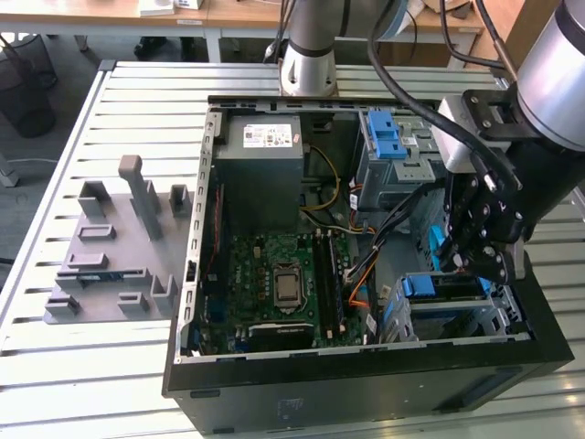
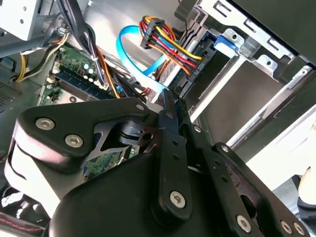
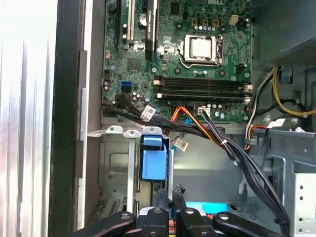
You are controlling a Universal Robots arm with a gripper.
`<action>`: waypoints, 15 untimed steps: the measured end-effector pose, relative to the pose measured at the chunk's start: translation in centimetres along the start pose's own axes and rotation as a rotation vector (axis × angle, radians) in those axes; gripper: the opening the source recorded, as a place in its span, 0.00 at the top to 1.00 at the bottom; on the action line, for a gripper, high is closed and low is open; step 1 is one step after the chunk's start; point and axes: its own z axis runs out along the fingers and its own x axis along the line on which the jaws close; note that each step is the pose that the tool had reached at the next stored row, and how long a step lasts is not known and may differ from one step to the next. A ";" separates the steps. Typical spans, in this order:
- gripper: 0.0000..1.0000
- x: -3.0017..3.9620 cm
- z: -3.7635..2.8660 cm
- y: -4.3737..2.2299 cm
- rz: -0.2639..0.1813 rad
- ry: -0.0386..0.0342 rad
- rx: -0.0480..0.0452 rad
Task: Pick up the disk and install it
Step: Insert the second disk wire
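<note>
The disk [image 1: 431, 288] stands on edge in the lower drive cage at the exterior view's right, inside the open computer case; its blue frame edge faces the motherboard. In the first wrist view a strip of that blue frame [image 3: 210, 207] shows just behind my fingers. My gripper [image 1: 464, 267] hangs right over the disk, pointing down into the cage. In both wrist views the gripper [image 3: 171, 191] [image 2: 168, 96] stands shut, fingertips nearly together with nothing seen between them. Whether the tips touch the disk I cannot tell.
A grey power supply box [image 1: 260, 160] with a white sticker sits at the case's back. Beside it is a grey cage with a blue latch [image 1: 388, 137]. Cable bundles [image 3: 237, 153] and a blue data cable [image 2: 129, 54] run by the cage. A grey fixture [image 1: 114, 242] stands on the table.
</note>
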 end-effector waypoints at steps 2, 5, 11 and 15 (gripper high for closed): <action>0.84 0.07 0.32 -0.04 0.003 0.0001 0.0001; 0.84 0.09 0.49 -0.29 0.006 0.0002 0.0000; 0.84 0.18 0.72 -0.39 0.011 -0.0001 0.0001; 0.84 0.30 0.80 -0.40 0.019 -0.0003 0.0006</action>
